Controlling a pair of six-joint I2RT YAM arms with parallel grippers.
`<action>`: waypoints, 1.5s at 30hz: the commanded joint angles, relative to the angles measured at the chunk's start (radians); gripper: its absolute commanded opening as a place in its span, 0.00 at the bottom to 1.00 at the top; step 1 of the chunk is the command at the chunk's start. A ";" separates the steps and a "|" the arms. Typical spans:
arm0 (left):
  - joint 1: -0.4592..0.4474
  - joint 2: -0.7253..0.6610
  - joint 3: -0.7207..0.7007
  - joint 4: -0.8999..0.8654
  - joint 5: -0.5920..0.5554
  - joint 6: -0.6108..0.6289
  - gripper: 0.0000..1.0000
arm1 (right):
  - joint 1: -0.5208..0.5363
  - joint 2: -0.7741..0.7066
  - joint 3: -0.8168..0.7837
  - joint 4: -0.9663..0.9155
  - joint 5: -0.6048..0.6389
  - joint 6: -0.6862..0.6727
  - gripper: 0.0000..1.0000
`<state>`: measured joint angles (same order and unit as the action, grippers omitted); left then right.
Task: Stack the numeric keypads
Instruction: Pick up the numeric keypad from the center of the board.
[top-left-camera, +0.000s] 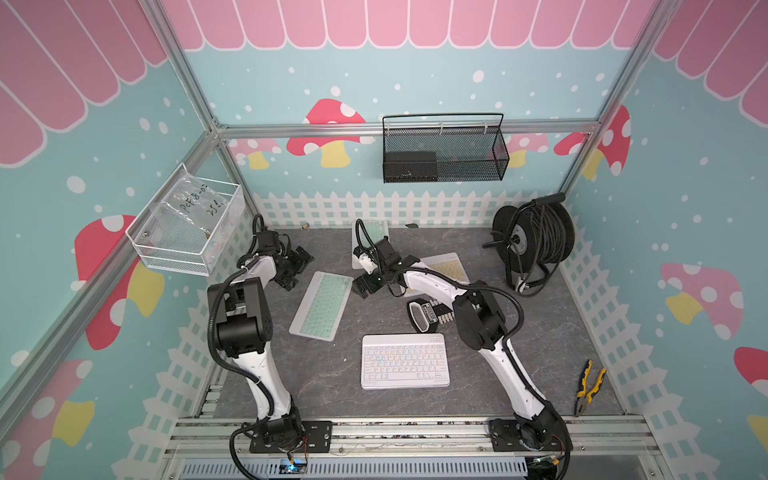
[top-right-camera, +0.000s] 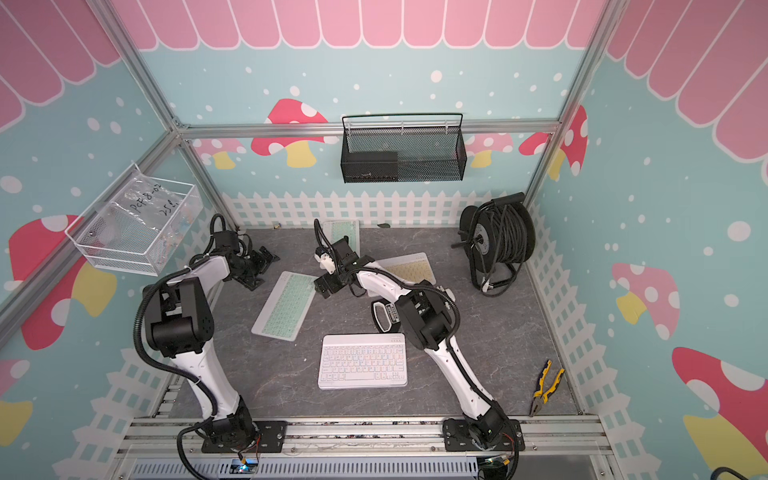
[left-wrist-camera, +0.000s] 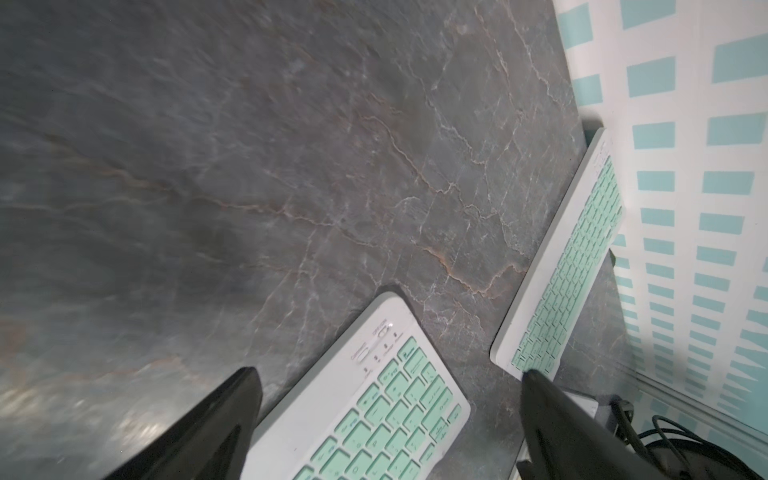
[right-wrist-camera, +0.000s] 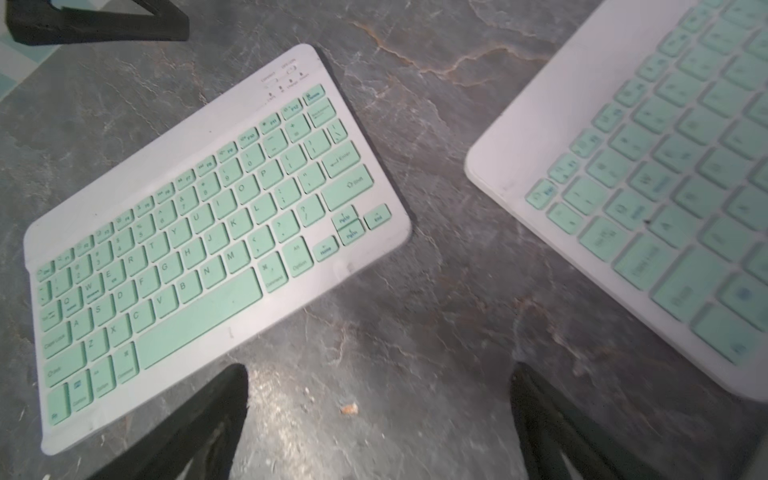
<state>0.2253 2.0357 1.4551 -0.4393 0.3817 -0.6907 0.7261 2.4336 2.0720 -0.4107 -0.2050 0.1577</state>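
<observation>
Mint keypad (top-left-camera: 322, 305): far end between left pincer (top-left-camera: 297, 270) and right pincer (top-left-camera: 362, 287); both wide, empty.

Four keypads: near mint keypad (top-left-camera: 318, 305), far mint keypad (top-left-camera: 379, 230) (partly behind an arm), yellow keypad (top-left-camera: 446, 266), white keypad (top-left-camera: 404, 368). Two arms: left arm (top-left-camera: 245, 324), right arm (top-left-camera: 490, 328). Two wire baskets: black basket (top-left-camera: 469, 158), white basket (top-left-camera: 187, 245). One cable reel (top-left-camera: 536, 241). One pliers (top-left-camera: 590, 386). One peg holder (top-left-camera: 430, 313) (black, white pegs).

The mint keypad (top-right-camera: 286, 306) lies between the left pincer (top-right-camera: 259, 269) and right pincer (top-right-camera: 323, 289), both spread wide.
</observation>
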 joint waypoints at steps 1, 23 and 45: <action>-0.024 0.071 0.062 0.012 0.020 0.029 0.99 | -0.015 -0.087 -0.050 0.012 0.105 -0.013 0.99; -0.269 0.059 0.050 -0.109 0.235 0.308 0.98 | -0.124 -0.345 -0.414 0.149 0.159 0.172 0.99; -0.068 -0.561 -0.444 -0.268 -0.062 0.106 0.99 | 0.043 -0.010 -0.033 -0.097 0.062 0.231 1.00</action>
<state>0.1497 1.5463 1.0512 -0.6380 0.3832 -0.5766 0.7784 2.4027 2.0075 -0.4656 -0.1249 0.3656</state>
